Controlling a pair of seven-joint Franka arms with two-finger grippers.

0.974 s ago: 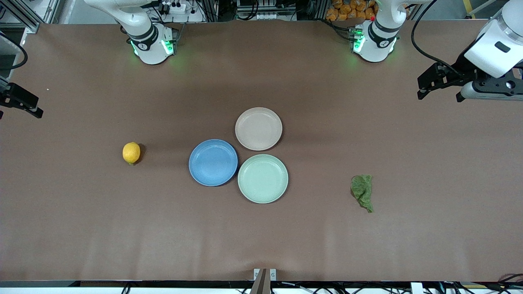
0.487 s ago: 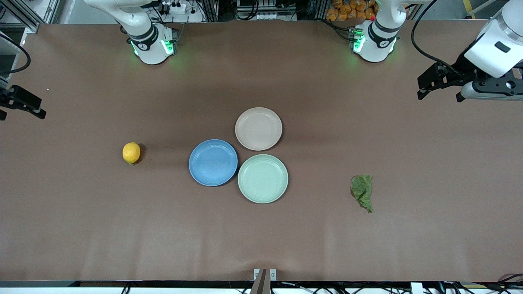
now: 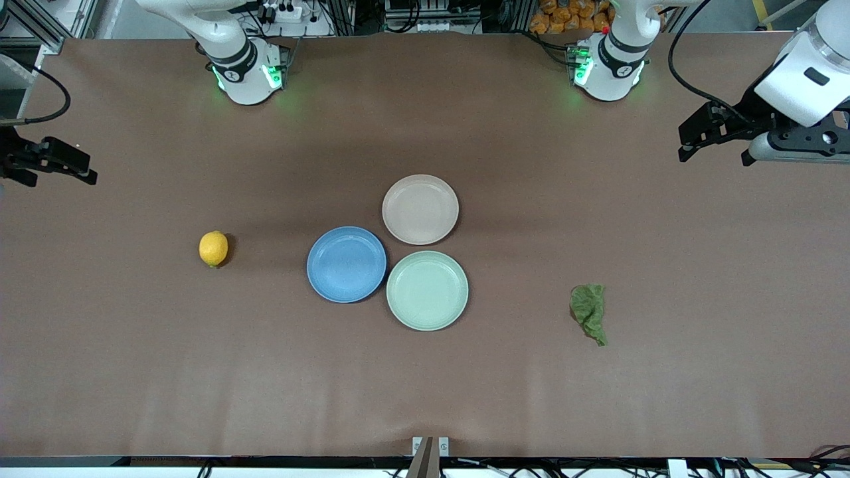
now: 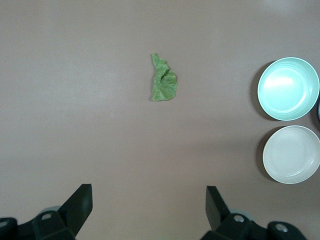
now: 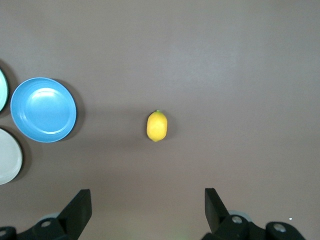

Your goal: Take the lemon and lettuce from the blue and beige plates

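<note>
The lemon (image 3: 213, 249) lies on the bare table toward the right arm's end, clear of the plates; it also shows in the right wrist view (image 5: 157, 125). The lettuce (image 3: 589, 312) lies on the table toward the left arm's end and shows in the left wrist view (image 4: 163, 80). The blue plate (image 3: 346, 264) and the beige plate (image 3: 420, 209) sit empty at mid-table. My right gripper (image 3: 85, 174) is open and empty, up over the table's edge at the right arm's end. My left gripper (image 3: 685, 147) is open and empty, up over the left arm's end.
A pale mint-green plate (image 3: 427, 290), also empty, touches the blue and beige plates and is nearest the front camera. The brown table (image 3: 425, 385) is bare around the lemon and the lettuce. The arm bases stand along the edge farthest from the front camera.
My right gripper has moved a little inward over the table from its end. The left arm, the lemon, the lettuce and the plates have not moved.
</note>
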